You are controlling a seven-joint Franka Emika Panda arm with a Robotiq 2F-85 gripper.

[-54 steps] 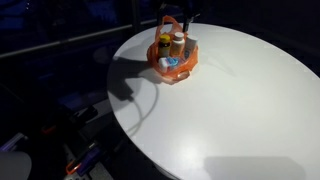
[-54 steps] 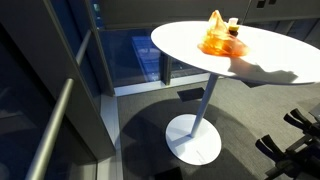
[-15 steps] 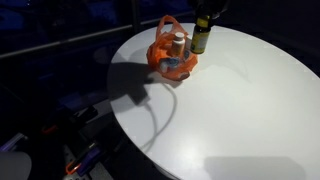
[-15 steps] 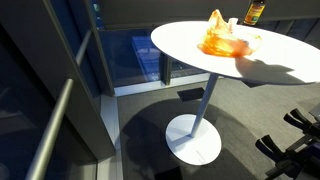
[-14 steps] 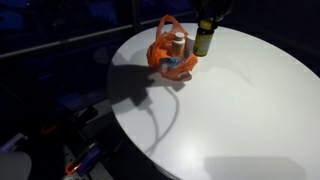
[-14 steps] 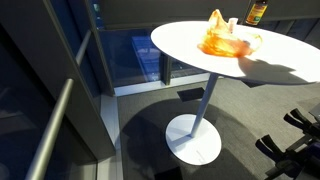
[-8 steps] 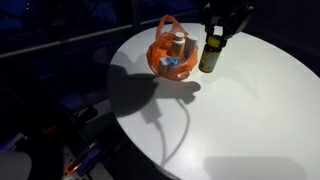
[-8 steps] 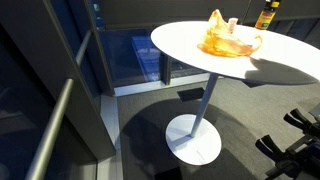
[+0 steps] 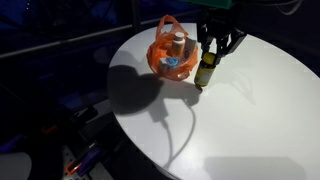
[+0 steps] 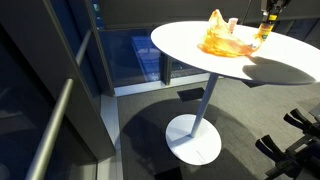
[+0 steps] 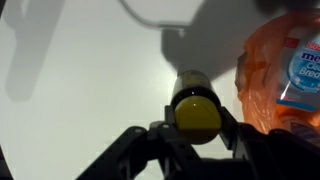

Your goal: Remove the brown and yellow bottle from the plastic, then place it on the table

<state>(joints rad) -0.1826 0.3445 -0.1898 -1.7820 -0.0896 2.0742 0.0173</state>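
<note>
We start at the orange plastic bag (image 9: 170,57), which sits upright on the white table (image 9: 250,120) with its handles up. A paler bottle (image 9: 178,42) stands inside it, so the bag holds its shape. At about 4 o'clock from the bag, just beside it and clear of its wall, hangs the brown and yellow bottle (image 9: 205,73). It is upright, its base at or just above the table; we cannot tell whether it touches. The end effector (image 9: 212,53) grips it from above, fingers (image 11: 165,134) closed on either side of the yellow cap (image 11: 196,113). We judge that this top grip keeps the bottle vertical so it can stand on release.
</note>
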